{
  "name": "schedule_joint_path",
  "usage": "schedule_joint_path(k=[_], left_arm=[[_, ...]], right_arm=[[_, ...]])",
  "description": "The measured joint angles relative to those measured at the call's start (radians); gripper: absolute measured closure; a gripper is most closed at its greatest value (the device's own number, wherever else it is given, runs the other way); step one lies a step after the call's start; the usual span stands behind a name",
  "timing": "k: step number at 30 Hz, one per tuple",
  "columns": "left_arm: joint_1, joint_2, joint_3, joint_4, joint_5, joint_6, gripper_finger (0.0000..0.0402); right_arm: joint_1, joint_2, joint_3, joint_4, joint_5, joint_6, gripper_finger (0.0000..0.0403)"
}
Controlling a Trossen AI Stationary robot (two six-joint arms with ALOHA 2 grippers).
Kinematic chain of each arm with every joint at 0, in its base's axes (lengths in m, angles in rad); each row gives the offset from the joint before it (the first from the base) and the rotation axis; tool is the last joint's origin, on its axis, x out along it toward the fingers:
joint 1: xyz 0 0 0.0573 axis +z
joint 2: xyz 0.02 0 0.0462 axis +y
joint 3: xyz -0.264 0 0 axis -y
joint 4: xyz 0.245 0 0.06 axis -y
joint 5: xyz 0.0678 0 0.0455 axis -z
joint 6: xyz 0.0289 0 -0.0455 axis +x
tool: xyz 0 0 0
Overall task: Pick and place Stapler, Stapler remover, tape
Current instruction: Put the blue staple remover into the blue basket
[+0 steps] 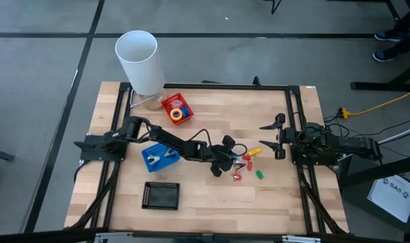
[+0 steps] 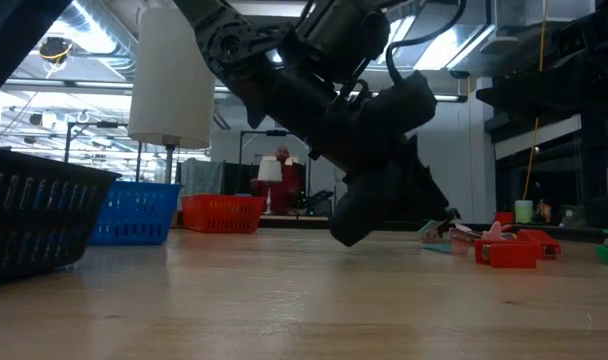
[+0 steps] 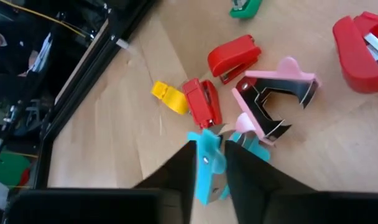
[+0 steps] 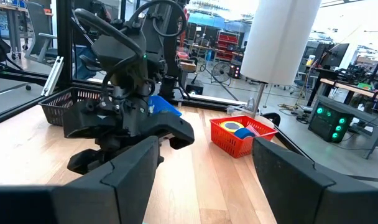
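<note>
My left gripper (image 1: 220, 162) reaches over the table's middle and is shut on a light-blue staple remover (image 3: 205, 163). Just beyond it on the wood lie a pink staple remover (image 3: 273, 102), small red staplers (image 3: 234, 57) (image 3: 201, 102), a yellow one (image 3: 169, 98) and a green one (image 1: 259, 174). The tape rolls (image 1: 179, 114), yellow and blue, lie in the red basket (image 1: 168, 103) toward the far left. My right gripper (image 1: 278, 138) waits open near the table's right edge, touching nothing. My left gripper pinches the light-blue staple remover between its two fingers (image 3: 176, 171), coming at it slanting down from the table's left. One blue wing (image 3: 257, 149) sticks out past the other finger. I cannot tell whether the remover is clear of the wood.
A blue basket (image 1: 158, 156) lies under the left arm and a black basket (image 1: 161, 196) sits near the front edge. A tall white cylinder (image 1: 141, 61) stands at the far left corner. A red staple remover lies close to the pile. Bare wood shows at the near right.
</note>
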Motion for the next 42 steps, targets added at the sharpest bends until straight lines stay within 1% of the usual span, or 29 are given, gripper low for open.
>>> schedule_joint_path(k=[3,5,8,12,16,21,25,28,32,38,42], left_arm=[[0.001,0.000,0.000,-0.002,0.012,-0.012,0.0378],[0.004,-0.001,0.000,-0.002,0.032,-0.029,0.0393],[0.007,-0.002,0.001,-0.007,0.035,-0.057,0.0396],[0.003,-0.004,0.001,-0.015,-0.023,-0.067,0.0397],[-0.006,-0.017,0.001,-0.049,-0.060,-0.079,0.0397],[-0.018,-0.059,0.000,-0.122,-0.093,-0.102,0.0398],[-0.029,-0.102,0.000,-0.211,-0.133,-0.105,0.0398],[-0.038,-0.149,0.000,-0.314,-0.179,-0.119,0.0398],[-0.051,-0.232,0.000,-0.485,-0.205,-0.180,0.0398],[-0.068,-0.347,0.000,-0.784,-0.216,-0.342,0.0398],[-0.082,-0.418,0.000,-1.011,-0.290,-0.489,0.0398]], right_arm=[[0.000,0.000,0.000,0.000,0.000,0.000,0.0140],[0.000,0.000,0.000,0.000,0.000,0.000,0.0140],[0.000,0.000,0.000,0.000,0.000,0.000,0.0140],[0.000,0.000,0.000,0.000,0.000,0.000,0.0140],[0.000,0.000,0.000,0.000,0.000,0.000,0.0140],[0.000,0.000,0.000,0.000,0.000,0.000,0.0140],[0.000,0.000,0.000,0.000,0.000,0.000,0.0140],[0.000,0.000,0.000,0.000,0.000,0.000,0.0140],[0.000,0.000,0.000,0.000,0.000,0.000,0.0140],[0.000,0.000,0.000,0.000,0.000,0.000,0.0140],[0.000,0.000,0.000,0.000,0.000,0.000,0.0140]])
